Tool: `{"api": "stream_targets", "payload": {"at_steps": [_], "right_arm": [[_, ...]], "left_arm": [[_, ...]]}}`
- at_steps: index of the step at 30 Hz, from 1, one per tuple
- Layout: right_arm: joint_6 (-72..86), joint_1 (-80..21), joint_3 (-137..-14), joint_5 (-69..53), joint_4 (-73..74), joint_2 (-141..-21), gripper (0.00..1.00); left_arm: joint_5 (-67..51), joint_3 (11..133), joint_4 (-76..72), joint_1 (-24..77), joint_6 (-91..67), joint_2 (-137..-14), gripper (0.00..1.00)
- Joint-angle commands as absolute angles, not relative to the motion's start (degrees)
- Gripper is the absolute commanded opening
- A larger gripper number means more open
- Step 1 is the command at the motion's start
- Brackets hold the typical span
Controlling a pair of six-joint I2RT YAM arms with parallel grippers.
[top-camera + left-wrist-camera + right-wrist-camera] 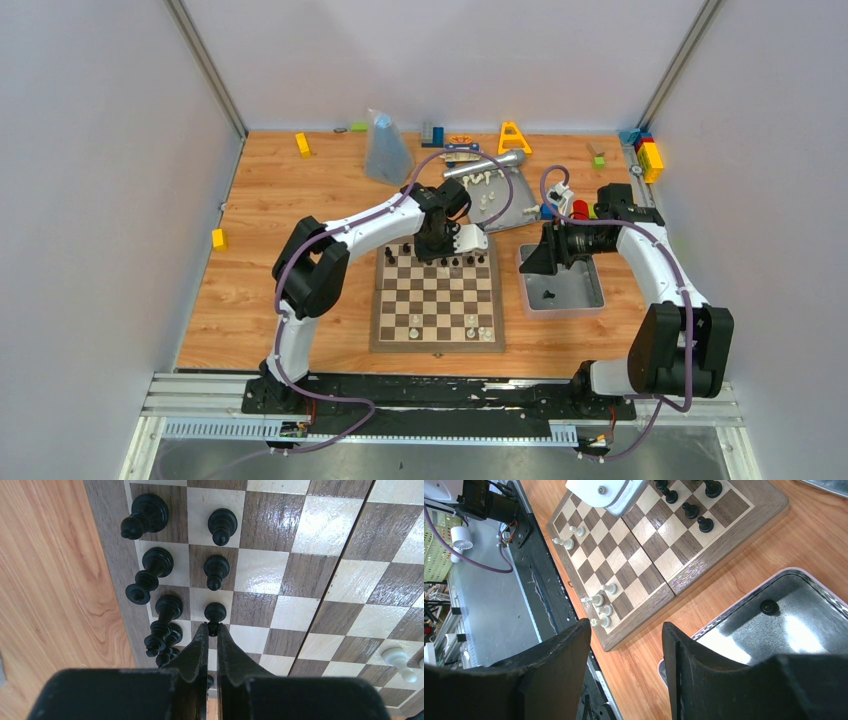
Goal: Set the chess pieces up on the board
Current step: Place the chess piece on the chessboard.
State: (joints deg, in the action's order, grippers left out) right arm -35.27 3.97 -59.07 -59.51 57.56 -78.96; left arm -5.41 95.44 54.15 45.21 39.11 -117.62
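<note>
The board (437,300) lies in the middle of the table. Black chess pieces (150,572) line its far edge, with black pawns (216,569) one row in. My left gripper (213,626) hangs over that pawn row, shut on the head of a black pawn (215,611) that stands on a cream square. A few white pieces (472,328) stand by the near edge. My right gripper (626,625) is open and holds nothing, above bare table between the board (639,560) and a grey tray (804,630). One black piece (767,607) lies in that tray.
A second grey tray (520,195) behind the board holds several white pieces (487,190). A clear bag (385,150), a silver microphone (485,165), a yellow stand (513,137) and coloured blocks (650,158) sit along the back. Yellow blocks (218,239) lie at the left. Walls enclose three sides.
</note>
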Motion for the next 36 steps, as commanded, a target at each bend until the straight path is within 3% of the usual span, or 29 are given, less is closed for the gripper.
{"api": "stream_targets", "payload": {"at_steps": [1,18,31,36], "right_arm": [[-36.24,4.22,-59.11,-60.3,55.91,-77.61,0.55],[-34.56,4.39,-58.58,-54.98,54.62,-76.12,0.55],[-29.77,6.11,-57.16,-25.24,44.73,-73.94,0.55],[-32.71,6.06,-56.91,-24.19,44.24,-76.83,0.55]], "left_arm": [[-5.36,98.0,54.78,44.87,38.92,-118.19,0.13],[-5.59,98.58,54.56,44.81,38.08,-117.33,0.35],[-7.62,95.92,52.93,43.3,35.67,-106.41,0.41],[-8.5,92.52,49.68,42.34,34.99,-100.49,0.43]]}}
